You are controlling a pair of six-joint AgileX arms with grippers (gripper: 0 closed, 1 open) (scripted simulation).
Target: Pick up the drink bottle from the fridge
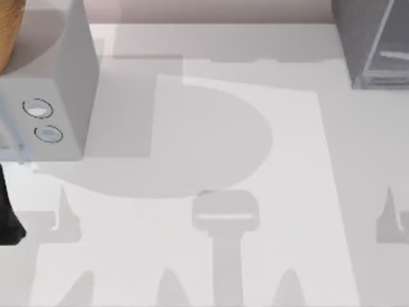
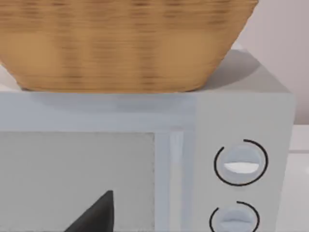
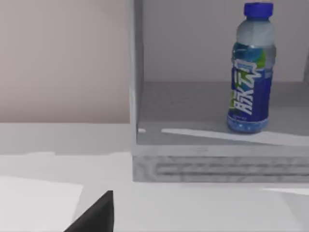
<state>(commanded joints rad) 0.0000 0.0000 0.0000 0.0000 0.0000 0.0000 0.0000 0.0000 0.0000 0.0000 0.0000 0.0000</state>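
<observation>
Wide pale bench [image 1: 192, 128], bare in the middle, leaving room for both arms. Fridge [image 1: 374, 41] at the far right corner, front open toward the right arm's camera, shelf easy to reach. Grey box [image 1: 61, 83] with two dials at far left, basket [image 2: 120, 43] stacked on top. Bottle [image 3: 252, 72] upright on the fridge shelf [image 3: 193, 108], near the front edge, untouched. Left gripper [image 2: 94, 215] facing the box, right gripper [image 3: 94, 215] low before the fridge; cannot tell the spread of either.
</observation>
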